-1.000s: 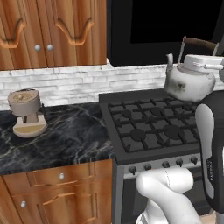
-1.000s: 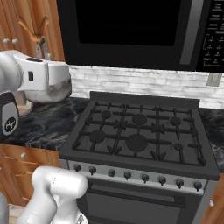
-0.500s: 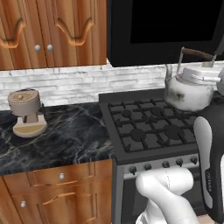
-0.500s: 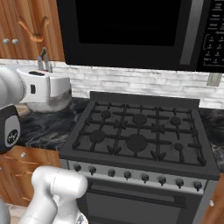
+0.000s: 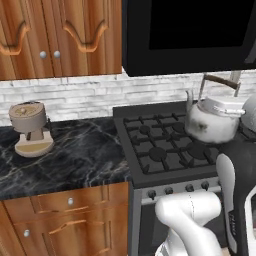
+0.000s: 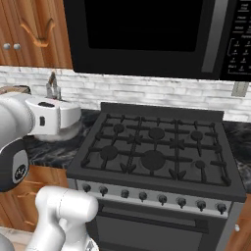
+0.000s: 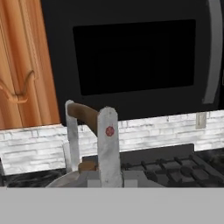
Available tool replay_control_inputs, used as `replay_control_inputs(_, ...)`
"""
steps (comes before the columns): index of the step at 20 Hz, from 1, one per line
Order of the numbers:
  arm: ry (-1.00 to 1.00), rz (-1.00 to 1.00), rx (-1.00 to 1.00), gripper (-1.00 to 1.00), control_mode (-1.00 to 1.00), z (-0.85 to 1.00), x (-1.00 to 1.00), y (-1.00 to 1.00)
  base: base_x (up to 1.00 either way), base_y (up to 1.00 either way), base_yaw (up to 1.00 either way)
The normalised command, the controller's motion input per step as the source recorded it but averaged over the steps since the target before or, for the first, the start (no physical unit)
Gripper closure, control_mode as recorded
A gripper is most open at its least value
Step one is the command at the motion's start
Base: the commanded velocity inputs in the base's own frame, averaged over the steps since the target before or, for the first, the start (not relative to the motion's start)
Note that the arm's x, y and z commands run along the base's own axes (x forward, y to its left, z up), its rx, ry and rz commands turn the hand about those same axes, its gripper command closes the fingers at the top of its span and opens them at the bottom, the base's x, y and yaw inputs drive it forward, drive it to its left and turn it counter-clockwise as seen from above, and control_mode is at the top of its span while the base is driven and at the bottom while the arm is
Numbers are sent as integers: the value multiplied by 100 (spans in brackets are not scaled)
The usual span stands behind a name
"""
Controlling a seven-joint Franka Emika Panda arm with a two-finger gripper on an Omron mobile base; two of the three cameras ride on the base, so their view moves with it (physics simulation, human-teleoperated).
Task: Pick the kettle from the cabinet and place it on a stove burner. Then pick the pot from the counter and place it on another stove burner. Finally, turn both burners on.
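The kettle (image 5: 212,120) hangs clear above the stove (image 5: 170,150), toward its left-hand side, upright, likely so it can be lowered onto a burner. The gripper (image 7: 94,146) pinches its arched handle (image 7: 83,114) from above. Left of the stove, a coffee machine (image 5: 31,129) stands on the bench (image 5: 75,160).

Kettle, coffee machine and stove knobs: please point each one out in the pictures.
kettle (image 5: 210,125), left base view, on its rounded body.
coffee machine (image 5: 31,128), left base view, on its middle.
stove knobs (image 6: 162,200), right base view, on one knob of the front row.
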Motion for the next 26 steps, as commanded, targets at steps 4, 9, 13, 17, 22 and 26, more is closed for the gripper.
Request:
replay_control_inputs(4,2,0,0,100,-100,-38,0,0,0,0,0)
replay_control_inputs(9,1,0,0,100,-100,-38,2,0,0,0,0)
replay_control_inputs(13,0,0,0,100,-100,-43,4,0,0,0,0)
replay_control_inputs(17,-1,0,0,100,-100,-46,1,0,0,0,0)
replay_control_inputs(22,-14,2,0,100,-100,-31,18,0,0,0,0)
replay_control_inputs(26,-17,3,0,100,-100,-33,17,0,0,0,0)
